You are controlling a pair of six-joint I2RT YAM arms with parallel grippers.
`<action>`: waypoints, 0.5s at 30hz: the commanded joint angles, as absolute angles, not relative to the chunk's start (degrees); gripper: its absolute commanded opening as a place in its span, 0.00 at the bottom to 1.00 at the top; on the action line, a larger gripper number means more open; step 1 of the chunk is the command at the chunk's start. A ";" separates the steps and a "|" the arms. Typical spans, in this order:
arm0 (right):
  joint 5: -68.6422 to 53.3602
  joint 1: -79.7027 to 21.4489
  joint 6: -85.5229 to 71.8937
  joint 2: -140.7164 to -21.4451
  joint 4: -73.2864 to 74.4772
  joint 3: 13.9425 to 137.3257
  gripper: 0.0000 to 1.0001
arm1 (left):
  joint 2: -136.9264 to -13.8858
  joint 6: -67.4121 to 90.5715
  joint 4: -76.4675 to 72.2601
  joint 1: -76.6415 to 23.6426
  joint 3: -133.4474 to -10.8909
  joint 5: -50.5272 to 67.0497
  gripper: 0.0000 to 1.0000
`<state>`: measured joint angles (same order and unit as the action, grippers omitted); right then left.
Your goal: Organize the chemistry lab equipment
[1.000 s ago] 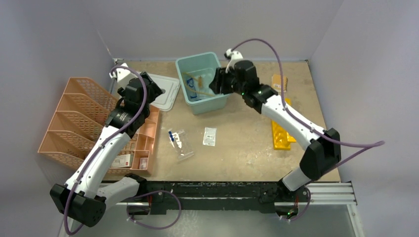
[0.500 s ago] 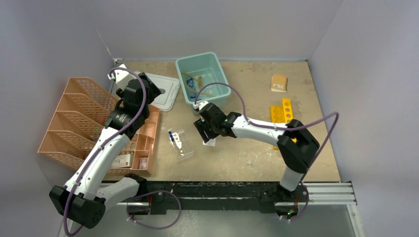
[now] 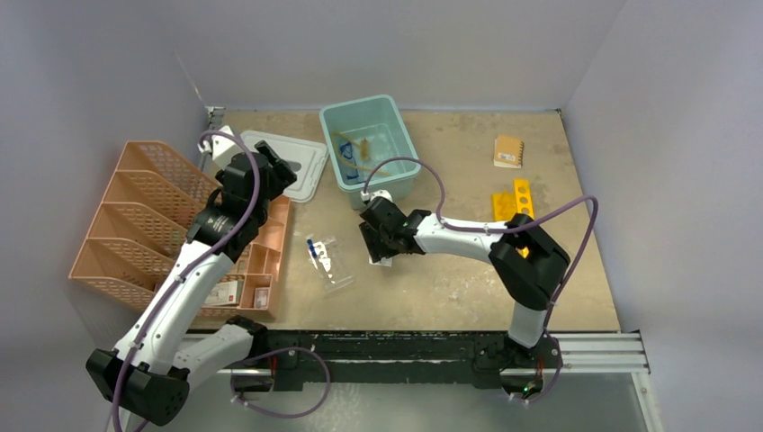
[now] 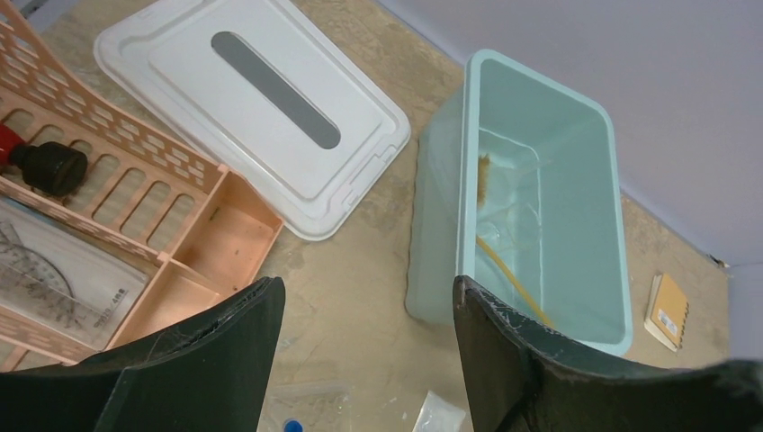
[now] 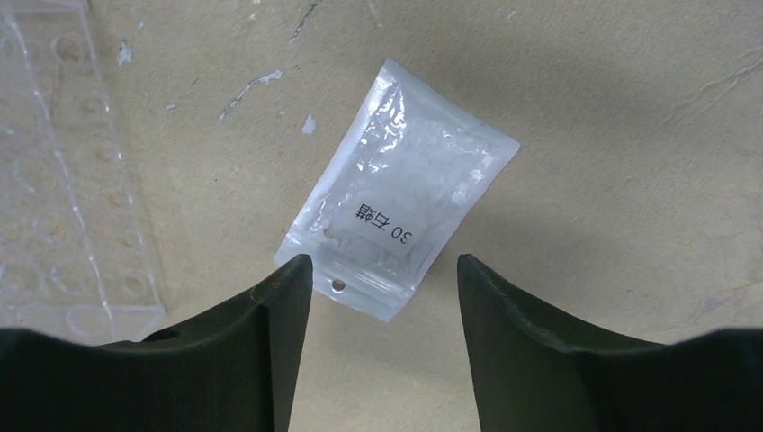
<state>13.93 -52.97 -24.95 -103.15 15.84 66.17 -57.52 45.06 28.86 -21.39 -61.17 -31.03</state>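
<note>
White packet [image 5: 396, 225] print, right-wrist view only

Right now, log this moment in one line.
right gripper open over white packet | left gripper open, empty | white packet flat on table

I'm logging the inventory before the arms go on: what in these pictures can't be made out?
White packet: right end effector covers most of it in the top view; contents indistinct in the wrist view.
Teal bin: left wrist view, a finger covers its near end; top view, contents too small.
Clear rack: right wrist view, cut off by the left edge.
</note>
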 commanded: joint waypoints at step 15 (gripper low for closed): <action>15.14 -49.66 -32.02 -107.98 9.94 61.29 0.35 | -55.33 46.41 28.03 -21.01 -60.54 -26.29 0.67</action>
